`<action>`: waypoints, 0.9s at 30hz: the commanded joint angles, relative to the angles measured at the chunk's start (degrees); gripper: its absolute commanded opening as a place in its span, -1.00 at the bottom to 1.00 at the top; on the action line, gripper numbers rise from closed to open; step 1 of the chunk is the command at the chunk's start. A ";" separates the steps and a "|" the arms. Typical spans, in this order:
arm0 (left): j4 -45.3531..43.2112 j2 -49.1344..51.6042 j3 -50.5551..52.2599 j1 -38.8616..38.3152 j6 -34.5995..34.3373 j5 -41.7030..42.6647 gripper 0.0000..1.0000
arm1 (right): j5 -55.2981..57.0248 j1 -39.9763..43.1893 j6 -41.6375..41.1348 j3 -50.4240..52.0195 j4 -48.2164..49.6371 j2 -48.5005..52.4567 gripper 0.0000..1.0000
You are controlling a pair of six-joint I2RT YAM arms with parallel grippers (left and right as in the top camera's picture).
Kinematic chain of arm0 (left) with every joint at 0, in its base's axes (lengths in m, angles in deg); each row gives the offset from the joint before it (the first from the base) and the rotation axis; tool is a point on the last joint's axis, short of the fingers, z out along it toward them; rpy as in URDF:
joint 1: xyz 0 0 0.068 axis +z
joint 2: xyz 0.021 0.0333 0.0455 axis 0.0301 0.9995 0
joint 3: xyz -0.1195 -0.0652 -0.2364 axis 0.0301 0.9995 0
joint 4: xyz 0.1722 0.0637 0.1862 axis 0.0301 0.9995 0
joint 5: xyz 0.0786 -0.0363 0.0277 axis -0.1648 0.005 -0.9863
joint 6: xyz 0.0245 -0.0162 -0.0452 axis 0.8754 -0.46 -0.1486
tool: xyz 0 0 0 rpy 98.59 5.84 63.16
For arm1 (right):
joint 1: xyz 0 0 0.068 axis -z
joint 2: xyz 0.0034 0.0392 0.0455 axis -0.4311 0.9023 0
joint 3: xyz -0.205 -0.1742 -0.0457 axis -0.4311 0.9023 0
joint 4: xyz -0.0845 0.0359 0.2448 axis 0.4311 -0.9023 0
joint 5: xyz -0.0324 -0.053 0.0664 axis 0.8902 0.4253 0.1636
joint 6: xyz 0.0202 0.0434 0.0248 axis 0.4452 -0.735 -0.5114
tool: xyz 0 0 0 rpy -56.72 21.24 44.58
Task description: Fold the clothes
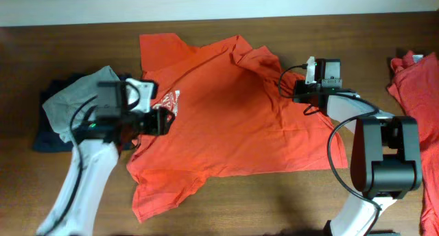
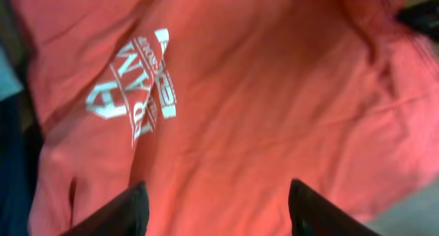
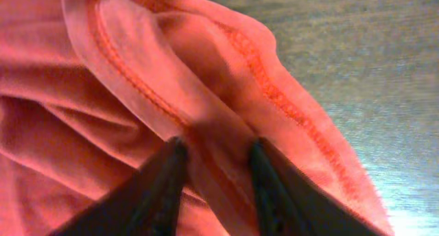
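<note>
Red-orange cotton sits between the narrowed jaws of the right gripper, seemingly pinching a hemmed fold of the red-orange cotton T-shirt spread mid-table. The left gripper hangs wide open, empty, above its white logo. A shallow pinch could slip on lifting. Underneath is a brown wooden table, with another red-orange garment at its right edge.
</note>
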State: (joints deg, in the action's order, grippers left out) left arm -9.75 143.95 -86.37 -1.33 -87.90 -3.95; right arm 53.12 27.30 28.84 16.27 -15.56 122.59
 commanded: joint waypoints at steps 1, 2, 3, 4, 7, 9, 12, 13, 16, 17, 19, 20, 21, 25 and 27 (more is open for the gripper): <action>-3.56 8.98 -0.28 -2.45 1.44 -4.35 0.20 | 5.20 -0.07 -2.03 -1.62 -0.07 0.57 -0.56; -4.68 11.76 -0.31 -2.95 1.46 -4.42 0.11 | 5.31 0.15 -2.29 -2.14 -0.31 0.57 -0.65; -5.46 14.03 -0.28 -3.23 1.46 -4.57 0.03 | 5.31 0.33 -2.43 -2.45 -0.48 0.57 -0.71; -6.10 16.13 -0.31 -3.37 1.44 -4.63 0.00 | 5.31 0.57 -2.43 -2.82 -0.68 0.57 -0.76; -6.95 21.86 -0.31 -3.34 0.96 -4.63 -0.13 | 7.41 1.79 -2.78 -4.35 -1.95 0.57 -0.92; -6.93 23.93 -0.31 -3.34 0.96 -4.63 -0.15 | 10.97 2.82 -4.48 -5.20 -2.82 0.57 -0.92; -6.93 25.81 -0.31 -3.34 0.96 -4.63 -0.15 | 14.16 5.25 -4.98 -6.71 -3.91 0.57 -0.92; -6.97 26.08 -0.31 -3.34 0.98 -4.70 -0.15 | 14.38 6.25 -4.98 -7.15 -4.20 0.57 -0.92; -6.97 26.12 -0.31 -3.34 0.98 -5.53 -0.15 | 14.32 10.43 -5.22 -8.98 -5.77 0.57 -0.92; -6.95 26.12 -0.31 -3.34 0.98 -5.55 -0.15 | 14.05 12.39 -5.44 -9.97 -6.49 0.57 -0.92; -6.95 26.12 -0.31 -3.34 0.98 -5.55 -0.15 | 11.15 14.78 -5.38 -11.61 -8.09 0.57 -0.92; -6.97 26.12 -0.31 -3.34 0.98 -5.55 -0.14 | 8.96 15.87 -5.38 -12.39 -8.90 0.57 -0.91; -6.97 26.12 -0.31 -3.34 0.98 -5.53 -0.14 | 7.30 16.50 -5.40 -12.83 -9.33 0.57 -0.83; -6.95 26.12 -0.31 -3.34 0.98 -5.55 -0.14 | -2.45 18.36 -5.27 -15.23 -11.13 0.44 -0.39; -6.95 26.12 -0.31 -3.34 0.98 -5.66 -0.14 | -7.96 18.18 -4.81 -16.63 -12.33 -0.11 -0.31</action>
State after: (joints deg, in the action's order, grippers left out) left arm -17.12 167.84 -87.16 -4.71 -87.33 -7.91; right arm 55.48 45.83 23.92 2.43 -26.95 122.67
